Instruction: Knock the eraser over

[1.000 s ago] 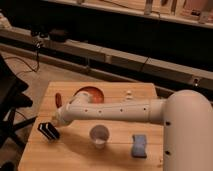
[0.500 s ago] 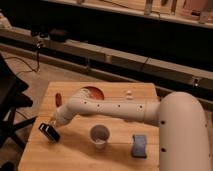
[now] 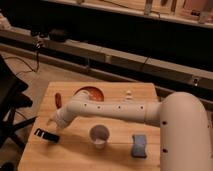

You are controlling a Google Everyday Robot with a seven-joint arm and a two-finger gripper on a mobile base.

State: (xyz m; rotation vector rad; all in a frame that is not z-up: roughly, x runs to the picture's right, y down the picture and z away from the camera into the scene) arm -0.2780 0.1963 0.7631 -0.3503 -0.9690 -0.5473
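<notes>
The eraser point(image 3: 46, 135) is a small black block with pale edges. It lies flat and low on the wooden table point(image 3: 75, 157) near the left front. My gripper point(image 3: 52, 120) is at the end of the white arm point(image 3: 115, 110), just above and to the right of the eraser, apart from it. The arm reaches across the table from the right.
A white cup point(image 3: 99, 136) stands in front of the arm. A blue-grey pad point(image 3: 139, 145) lies to the cup's right. An orange bowl point(image 3: 90, 94), a red object point(image 3: 58, 99) and a small white piece point(image 3: 129, 94) sit at the back. A black chair point(image 3: 12, 105) stands to the left.
The eraser stood tilted by the gripper before and now lies flat on the table. The gripper has moved slightly away from it.
</notes>
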